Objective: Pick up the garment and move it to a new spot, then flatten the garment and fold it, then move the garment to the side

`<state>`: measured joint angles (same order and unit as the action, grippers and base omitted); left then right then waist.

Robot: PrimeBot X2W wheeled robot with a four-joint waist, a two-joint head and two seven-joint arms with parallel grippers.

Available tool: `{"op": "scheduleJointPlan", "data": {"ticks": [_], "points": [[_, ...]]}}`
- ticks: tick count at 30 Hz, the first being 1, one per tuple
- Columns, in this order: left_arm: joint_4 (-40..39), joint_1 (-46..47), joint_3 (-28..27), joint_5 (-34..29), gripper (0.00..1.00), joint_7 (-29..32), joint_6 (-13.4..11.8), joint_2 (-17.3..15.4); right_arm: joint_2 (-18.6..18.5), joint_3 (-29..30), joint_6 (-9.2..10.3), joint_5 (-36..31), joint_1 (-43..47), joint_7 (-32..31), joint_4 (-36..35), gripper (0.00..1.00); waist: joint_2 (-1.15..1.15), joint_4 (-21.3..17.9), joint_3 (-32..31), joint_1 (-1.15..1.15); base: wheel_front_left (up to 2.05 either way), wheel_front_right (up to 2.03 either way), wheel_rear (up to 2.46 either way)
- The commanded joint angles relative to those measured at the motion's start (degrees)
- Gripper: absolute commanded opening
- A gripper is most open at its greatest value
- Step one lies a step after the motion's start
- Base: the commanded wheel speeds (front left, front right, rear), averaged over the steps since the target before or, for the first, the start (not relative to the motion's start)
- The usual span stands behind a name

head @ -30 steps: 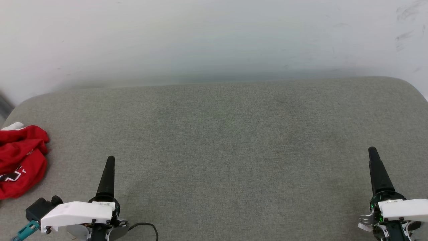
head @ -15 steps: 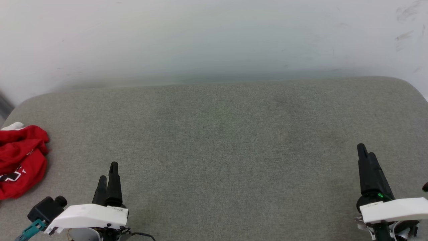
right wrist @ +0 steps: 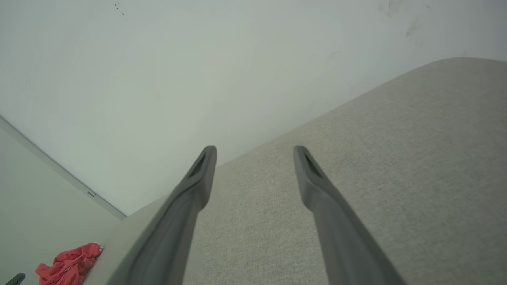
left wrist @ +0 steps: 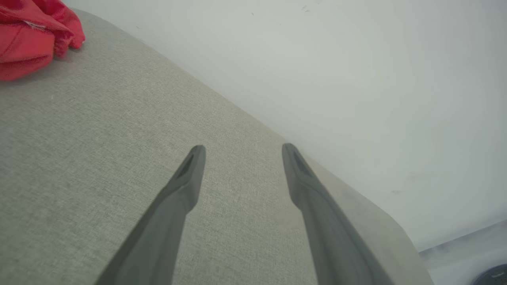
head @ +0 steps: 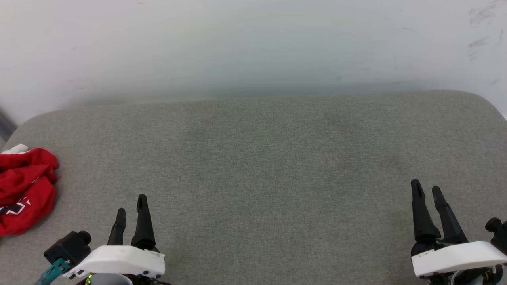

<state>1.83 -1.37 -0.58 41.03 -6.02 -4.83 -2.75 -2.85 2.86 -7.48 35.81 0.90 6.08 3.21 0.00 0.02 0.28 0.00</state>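
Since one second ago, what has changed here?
Both wrists rolled: the left gripper and the right gripper, seen edge-on before, now show two spread fingers, and both drew back toward the robot. Nothing was grasped. The red garment stayed crumpled at the left edge.

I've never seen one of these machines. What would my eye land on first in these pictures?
The crumpled red garment stands out, bunched at the far left edge of the grey padded surface. Next come the two pairs of long dark fingers at the bottom corners: the left end effector and the right end effector, both open and holding nothing, away from the garment.
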Motion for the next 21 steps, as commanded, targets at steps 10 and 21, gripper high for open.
{"op": "scheduleJointPlan", "data": {"ticks": [10,21], "points": [[-1.74,-1.2,1.54,-8.59,1.0,-2.04,-1.37,-0.15,-0.08,-0.97,-0.02,-8.58,1.05,2.01,-0.89,1.0,0.0,-0.03,-0.01,0.0,0.0,0.0,0.0],[-2.27,-2.45,3.24,-16.26,1.0,-3.67,-1.71,-0.15,-0.08,-1.15,-0.02,-15.17,2.11,3.64,-1.38,1.0,0.0,0.04,0.05,0.0,0.0,0.0,0.0]]}}
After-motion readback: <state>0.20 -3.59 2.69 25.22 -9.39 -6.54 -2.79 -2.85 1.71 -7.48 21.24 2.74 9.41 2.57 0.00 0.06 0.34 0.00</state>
